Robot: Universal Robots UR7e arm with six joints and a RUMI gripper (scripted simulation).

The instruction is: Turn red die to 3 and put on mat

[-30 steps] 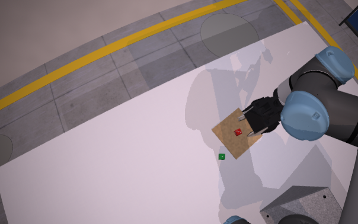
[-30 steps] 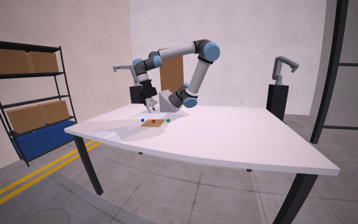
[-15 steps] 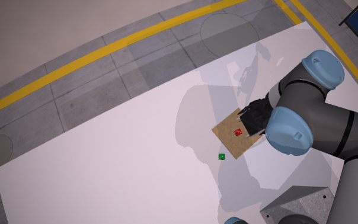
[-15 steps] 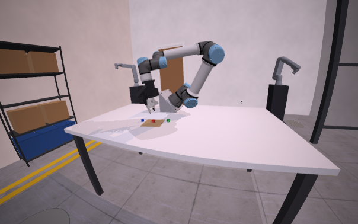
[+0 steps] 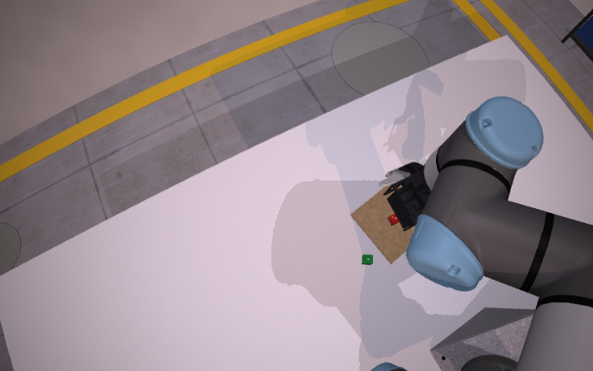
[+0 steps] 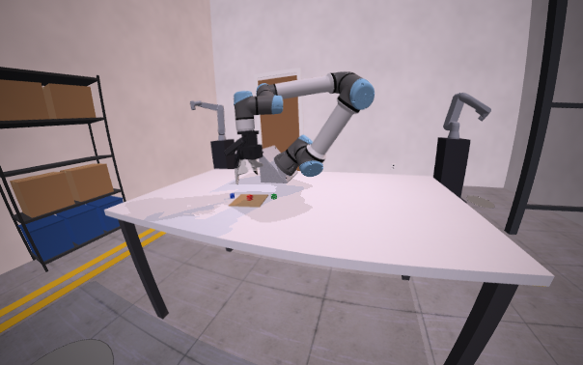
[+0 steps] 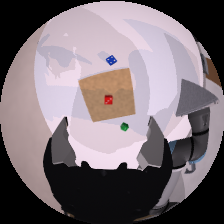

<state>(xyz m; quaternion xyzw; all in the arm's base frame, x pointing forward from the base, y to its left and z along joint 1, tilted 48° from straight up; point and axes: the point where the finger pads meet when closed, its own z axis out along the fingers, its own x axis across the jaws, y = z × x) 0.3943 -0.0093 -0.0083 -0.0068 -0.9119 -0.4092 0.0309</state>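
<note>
Wrist view: your gripper [image 5: 388, 183] [image 6: 246, 177] [image 7: 107, 117] gapes wide, nothing held; blue die [image 6: 232, 196] [image 7: 111, 60] and green die [image 5: 367, 259] [image 6: 274, 196] [image 7: 124, 127] flank mat [image 5: 377, 216] [image 6: 240, 203] [image 7: 95, 109], both off it.
</note>
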